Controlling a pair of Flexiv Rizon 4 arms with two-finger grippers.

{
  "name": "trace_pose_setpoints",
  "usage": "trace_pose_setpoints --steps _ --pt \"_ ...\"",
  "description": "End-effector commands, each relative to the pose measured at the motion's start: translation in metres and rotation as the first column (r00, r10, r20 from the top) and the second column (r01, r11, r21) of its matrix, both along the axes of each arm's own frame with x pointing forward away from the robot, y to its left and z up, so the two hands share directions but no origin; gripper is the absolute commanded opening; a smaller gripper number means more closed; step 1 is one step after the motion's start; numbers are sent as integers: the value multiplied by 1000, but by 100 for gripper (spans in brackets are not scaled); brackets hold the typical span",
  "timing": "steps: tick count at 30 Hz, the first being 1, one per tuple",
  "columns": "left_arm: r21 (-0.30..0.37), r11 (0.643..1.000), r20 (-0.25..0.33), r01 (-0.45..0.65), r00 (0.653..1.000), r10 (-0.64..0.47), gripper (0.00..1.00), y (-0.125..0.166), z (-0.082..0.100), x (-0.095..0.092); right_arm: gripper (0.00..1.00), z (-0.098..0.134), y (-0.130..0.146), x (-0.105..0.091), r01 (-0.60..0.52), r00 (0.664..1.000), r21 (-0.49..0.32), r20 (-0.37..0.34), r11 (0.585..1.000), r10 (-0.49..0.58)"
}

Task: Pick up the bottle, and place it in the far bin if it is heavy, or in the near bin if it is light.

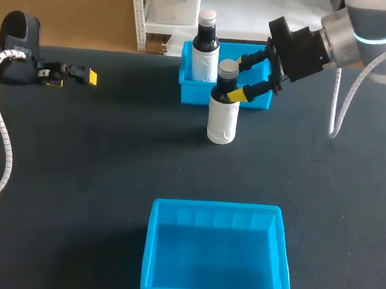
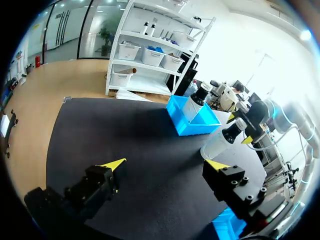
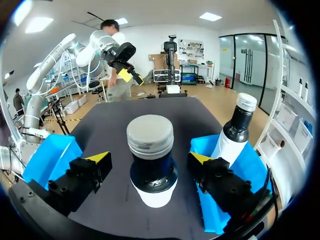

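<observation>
A white bottle (image 1: 222, 117) with a dark neck and grey cap stands upright on the black table, just in front of the far blue bin (image 1: 258, 99). My right gripper (image 1: 239, 77) is open around its neck, one yellow-tipped finger on each side. In the right wrist view the bottle (image 3: 151, 160) stands between the fingers, with a gap on both sides of it. The near blue bin (image 1: 218, 207) holds nothing. My left gripper (image 1: 73, 78) hangs open at the table's far left; in the left wrist view, nothing is between its fingers (image 2: 165, 164).
A second, similar bottle (image 1: 205, 47) stands upright in the far bin's left end, close behind the first bottle. A white cable (image 1: 339, 96) hangs from my right arm. Bare black table lies between the two bins.
</observation>
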State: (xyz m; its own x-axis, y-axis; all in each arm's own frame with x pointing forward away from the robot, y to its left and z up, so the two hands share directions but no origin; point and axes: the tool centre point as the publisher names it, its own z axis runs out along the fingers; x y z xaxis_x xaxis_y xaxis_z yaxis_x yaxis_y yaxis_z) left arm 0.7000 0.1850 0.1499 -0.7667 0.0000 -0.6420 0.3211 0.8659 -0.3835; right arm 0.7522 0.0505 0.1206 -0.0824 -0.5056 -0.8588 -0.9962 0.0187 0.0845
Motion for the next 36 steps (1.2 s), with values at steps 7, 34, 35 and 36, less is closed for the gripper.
trace_pose_setpoints --steps 7,34,35,36 --pt "0 1000 0 0 1000 0 100 0 0 0 100 -2 13 -5 20 1000 4 15 1000 -20" --pt "0 1000 0 0 1000 0 100 0 0 0 75 -3 18 5 8 1000 36 -4 999 -8" --pt "0 1000 0 0 1000 0 100 0 0 0 75 -3 18 5 7 1000 36 -4 999 -7" --pt "0 1000 0 0 1000 0 100 0 0 0 75 -3 18 5 6 1000 36 -4 999 -6"
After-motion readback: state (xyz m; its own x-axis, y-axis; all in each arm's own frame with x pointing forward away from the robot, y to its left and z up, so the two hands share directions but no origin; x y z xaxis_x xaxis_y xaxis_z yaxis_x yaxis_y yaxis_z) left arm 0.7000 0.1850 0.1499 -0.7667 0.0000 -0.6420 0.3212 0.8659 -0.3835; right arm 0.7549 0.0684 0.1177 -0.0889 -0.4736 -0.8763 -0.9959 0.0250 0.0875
